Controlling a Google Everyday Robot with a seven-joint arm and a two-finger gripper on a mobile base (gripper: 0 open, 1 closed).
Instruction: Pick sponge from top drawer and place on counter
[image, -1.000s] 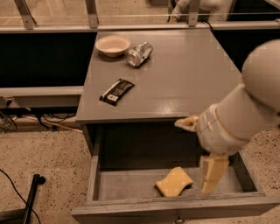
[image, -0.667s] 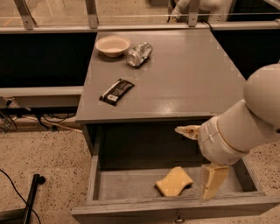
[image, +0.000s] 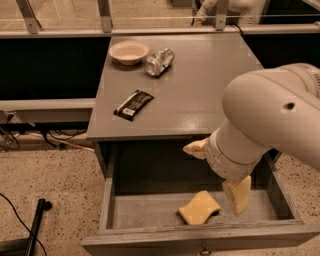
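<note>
- Grey matte square counter (image: 200, 100), slight sheen, front right part bare, front and left edges free.
- Grey wooden top drawer (image: 150, 241), shallow, standing open under the front edge, floor bare at left.
- Cream two-finger gripper (image: 212, 179) over the drawer's right half, fingers spread wide, holding nothing.
- Pale round bowl (image: 129, 52) at back left.
- Pale yellow wavy-edged sponge (image: 200, 207), flat on the drawer floor, just beside the lower finger.
- Black rectangular wrapper (image: 133, 104), print unreadable.
- Crushed silver can (image: 159, 61) beside the bowl.

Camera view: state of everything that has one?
top drawer: pulled open.
sponge: flat on the drawer floor, not gripped.
gripper: over the drawer, right of the sponge, jaws open.
can: on its side on the counter.
bowl: upright.
black wrapper: lying flat.
</note>
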